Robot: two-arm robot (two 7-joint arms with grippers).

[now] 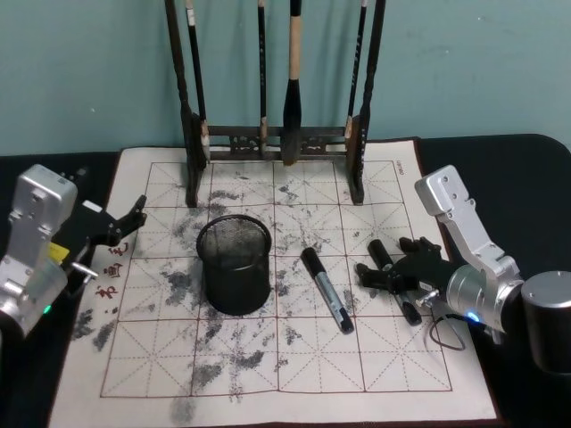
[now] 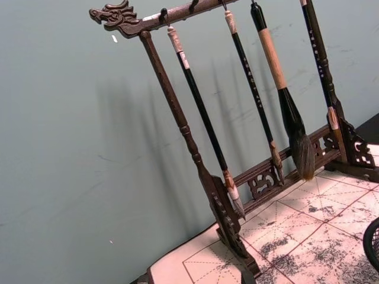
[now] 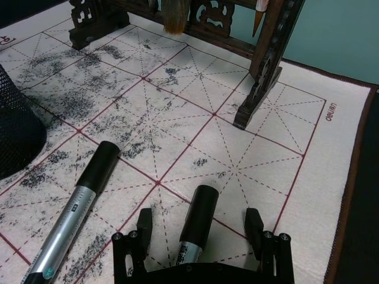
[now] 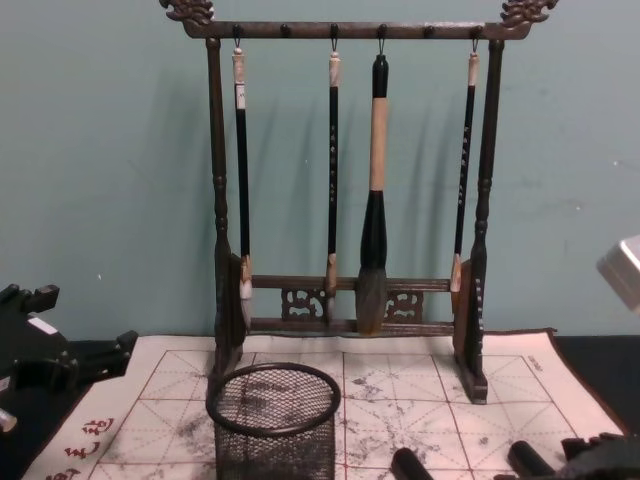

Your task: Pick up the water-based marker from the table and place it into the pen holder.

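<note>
Two water-based markers with black caps and silver barrels lie on the ink-stained grid mat. One marker (image 1: 326,291) (image 3: 83,204) rests just right of the pen holder (image 1: 234,264) (image 4: 275,420), a black mesh cup standing upright. The other marker (image 1: 385,260) (image 3: 200,207) lies farther right, between the fingers of my right gripper (image 1: 393,267) (image 3: 198,220). That gripper is low over the mat and open, with a gap on each side of the marker. My left gripper (image 1: 129,227) is parked open at the mat's left edge, holding nothing.
A tall dark wooden rack (image 1: 277,143) (image 4: 350,180) (image 2: 207,177) hung with several calligraphy brushes stands along the back of the mat, behind the holder. The mat (image 1: 268,374) lies on a black table, with bare mat in front of the holder.
</note>
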